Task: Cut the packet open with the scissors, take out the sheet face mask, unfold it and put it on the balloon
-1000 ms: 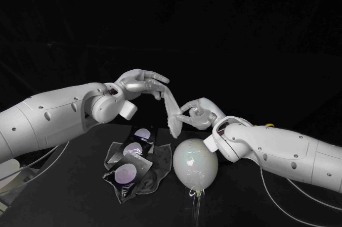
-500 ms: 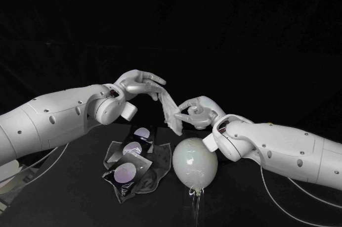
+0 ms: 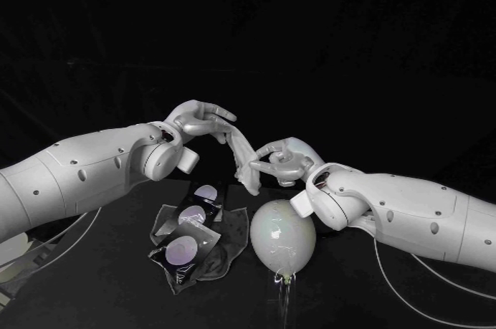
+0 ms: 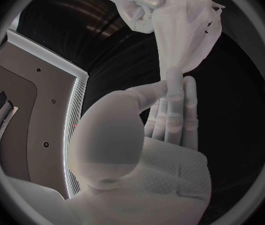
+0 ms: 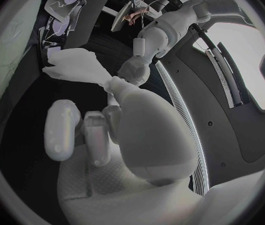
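Left hand (image 3: pixel 201 120) pinches the top of the sheet face mask (image 3: pixel 244 160); right hand (image 3: pixel 280 161) grips its lower part, just above the balloon (image 3: pixel 282 237). Right hand has edged closer to the left. The mask hangs as a folded strip, so unfolding is judged barely begun.

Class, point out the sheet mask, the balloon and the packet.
sheet mask (image 3: pixel 244 160): head view, hanging middle.
balloon (image 3: pixel 282 236): head view, its belly.
packet (image 3: pixel 186 249): head view, lower panel.

You've got the black table (image 3: pixel 93 279) underneath. A thin white cable (image 3: pixel 413 275) trails over its right side, toward the near edge.
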